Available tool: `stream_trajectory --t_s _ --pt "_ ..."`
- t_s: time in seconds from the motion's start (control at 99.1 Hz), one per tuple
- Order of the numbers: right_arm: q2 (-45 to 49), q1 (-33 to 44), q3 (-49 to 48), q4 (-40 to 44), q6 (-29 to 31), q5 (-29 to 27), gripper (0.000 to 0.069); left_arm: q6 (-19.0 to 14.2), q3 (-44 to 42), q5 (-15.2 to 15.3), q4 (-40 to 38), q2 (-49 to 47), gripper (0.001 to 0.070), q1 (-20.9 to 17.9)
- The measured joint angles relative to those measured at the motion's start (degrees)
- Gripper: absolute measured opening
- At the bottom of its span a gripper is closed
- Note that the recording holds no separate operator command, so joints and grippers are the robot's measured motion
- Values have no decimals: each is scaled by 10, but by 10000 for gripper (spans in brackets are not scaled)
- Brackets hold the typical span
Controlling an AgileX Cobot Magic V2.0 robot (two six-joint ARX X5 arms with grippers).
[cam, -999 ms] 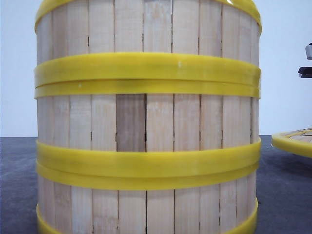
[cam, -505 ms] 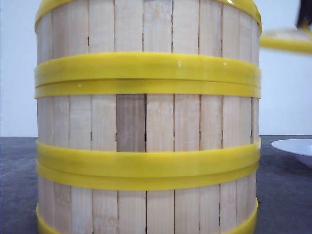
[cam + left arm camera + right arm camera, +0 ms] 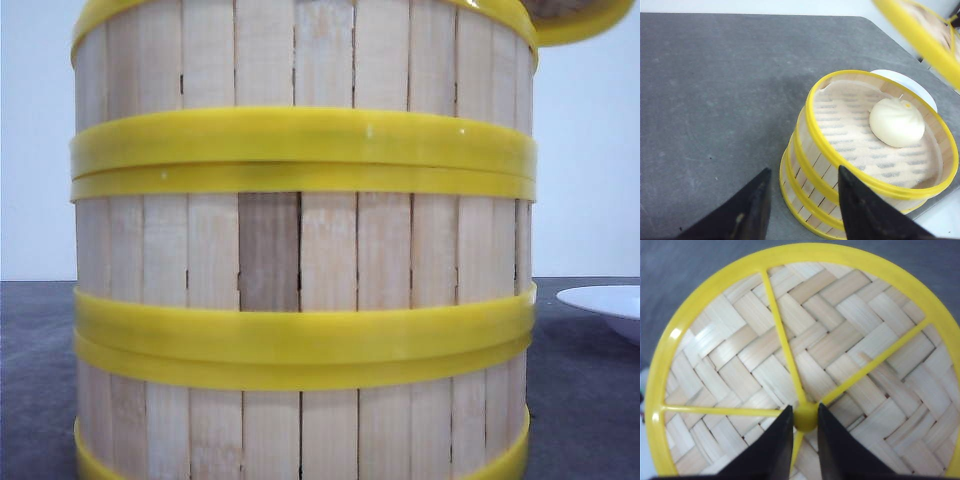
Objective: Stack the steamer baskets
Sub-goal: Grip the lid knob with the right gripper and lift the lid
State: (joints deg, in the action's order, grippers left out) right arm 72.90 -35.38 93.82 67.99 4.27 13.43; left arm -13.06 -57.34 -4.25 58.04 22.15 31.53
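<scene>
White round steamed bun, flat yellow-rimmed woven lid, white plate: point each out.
White round steamed bun (image 3: 896, 122): left wrist view, its domed top.
Flat yellow-rimmed woven lid (image 3: 850, 335): right wrist view, woven panel between spokes.
White plate (image 3: 608, 303): front view, its rim.

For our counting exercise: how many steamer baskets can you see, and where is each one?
3, all in one stack on the table: bottom basket, middle basket, and top basket, which holds a white bun. None appears elsewhere, though more may lie outside these views.
</scene>
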Motion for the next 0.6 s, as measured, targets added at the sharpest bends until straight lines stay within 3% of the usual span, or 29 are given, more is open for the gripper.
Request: stream_trajectory --t_s 0.273,0.596 --pt "24 -119 0 0 1 -60 55 2 0 0 -4 0 241 0" --pt "64 -187 0 -2 3 -101 53 2 0 0 -7 0 241 0"
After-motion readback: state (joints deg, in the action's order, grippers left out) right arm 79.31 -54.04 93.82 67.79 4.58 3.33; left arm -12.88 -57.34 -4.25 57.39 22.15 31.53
